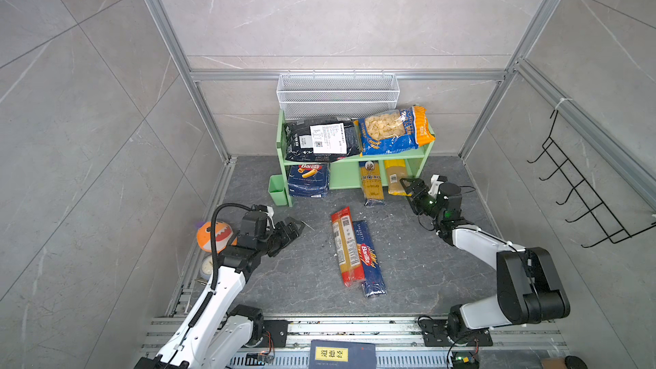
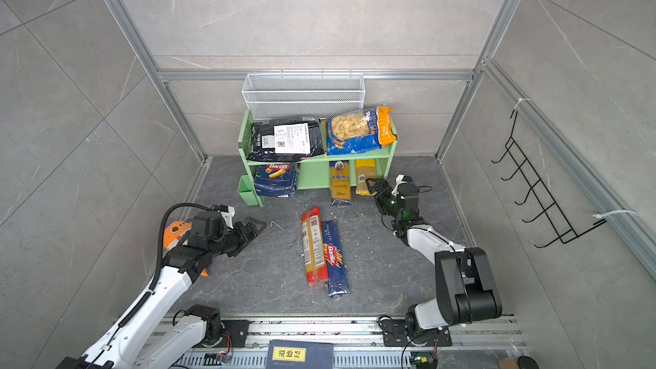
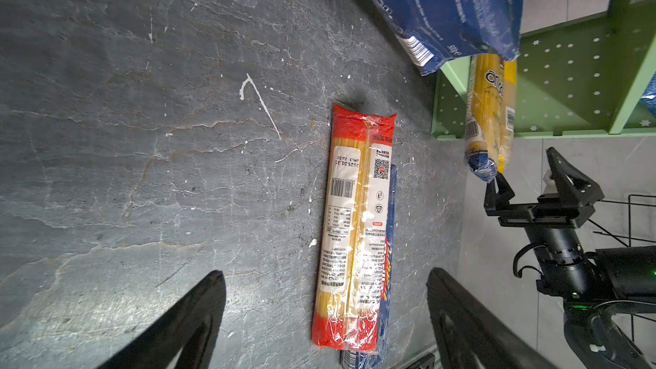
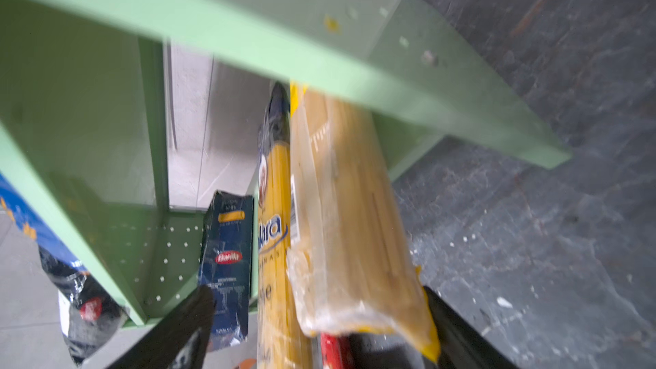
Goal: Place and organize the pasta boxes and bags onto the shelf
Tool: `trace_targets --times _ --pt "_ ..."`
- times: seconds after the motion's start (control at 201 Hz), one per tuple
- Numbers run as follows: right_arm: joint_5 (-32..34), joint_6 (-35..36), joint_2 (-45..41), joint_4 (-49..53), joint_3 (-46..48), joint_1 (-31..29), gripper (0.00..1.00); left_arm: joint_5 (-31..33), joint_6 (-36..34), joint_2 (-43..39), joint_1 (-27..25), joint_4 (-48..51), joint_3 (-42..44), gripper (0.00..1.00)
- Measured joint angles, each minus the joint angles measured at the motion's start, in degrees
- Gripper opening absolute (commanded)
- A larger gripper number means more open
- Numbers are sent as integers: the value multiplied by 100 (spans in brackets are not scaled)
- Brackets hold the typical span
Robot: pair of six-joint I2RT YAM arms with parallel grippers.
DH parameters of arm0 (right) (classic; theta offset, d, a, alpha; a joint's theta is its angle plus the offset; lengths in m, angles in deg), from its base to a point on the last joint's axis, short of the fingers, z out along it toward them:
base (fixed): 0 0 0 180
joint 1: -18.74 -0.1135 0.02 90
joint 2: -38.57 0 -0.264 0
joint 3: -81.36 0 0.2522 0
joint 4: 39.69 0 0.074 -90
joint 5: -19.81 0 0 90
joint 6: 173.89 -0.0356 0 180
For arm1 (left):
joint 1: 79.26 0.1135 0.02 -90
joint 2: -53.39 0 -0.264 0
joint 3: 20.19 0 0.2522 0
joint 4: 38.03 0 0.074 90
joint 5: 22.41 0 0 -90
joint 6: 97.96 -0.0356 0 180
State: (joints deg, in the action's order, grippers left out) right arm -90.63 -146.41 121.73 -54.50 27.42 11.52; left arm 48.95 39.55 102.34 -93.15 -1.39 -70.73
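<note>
On the green shelf (image 1: 355, 160), the top tier holds the black bag (image 1: 321, 138) and the blue-orange shell bag (image 1: 392, 131). The lower tier holds the wide Barilla box (image 1: 308, 181) and two spaghetti packs poking out in front: one labelled Ankara (image 1: 371, 182) and a yellow one (image 1: 394, 177). My right gripper (image 1: 405, 188) is open at the yellow pack's (image 4: 348, 207) near end, a finger on each side. A red spaghetti pack (image 1: 346, 246) and the long narrow Barilla box (image 1: 369, 260) lie side by side on the floor. My left gripper (image 1: 296, 230) hangs open, left of them.
A white wire basket (image 1: 337, 95) sits behind the shelf, and a small green cup (image 1: 277, 190) hangs at its left foot. An orange plush (image 1: 213, 237) lies behind my left arm. A dark book (image 1: 342, 354) rests on the front rail. A black wire rack (image 1: 582, 186) hangs on the right wall.
</note>
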Motion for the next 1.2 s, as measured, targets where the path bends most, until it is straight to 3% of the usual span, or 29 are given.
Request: trace_targets --times 0.339,0.418,0.573,0.737,1.021,1.076,1.2 --pt "120 81 -313 223 308 -391 86 7 -15 -774 0 361 197 91" --pt "133 103 -271 219 299 -391 79 11 -22 -903 0 476 199 91" --pt "98 63 155 136 166 -391 53 37 -22 -1040 0 579 225 91" --pt "87 81 424 133 26 -363 45 61 -22 -1045 0 660 240 91" --pt "20 83 424 136 -37 68 46 122 -20 -839 0 732 240 91" --pt "-35 109 424 160 -68 133 52 122 -20 -791 0 728 240 91" --pt "-188 197 420 151 -118 162 76 120 -20 -761 0 715 240 91"
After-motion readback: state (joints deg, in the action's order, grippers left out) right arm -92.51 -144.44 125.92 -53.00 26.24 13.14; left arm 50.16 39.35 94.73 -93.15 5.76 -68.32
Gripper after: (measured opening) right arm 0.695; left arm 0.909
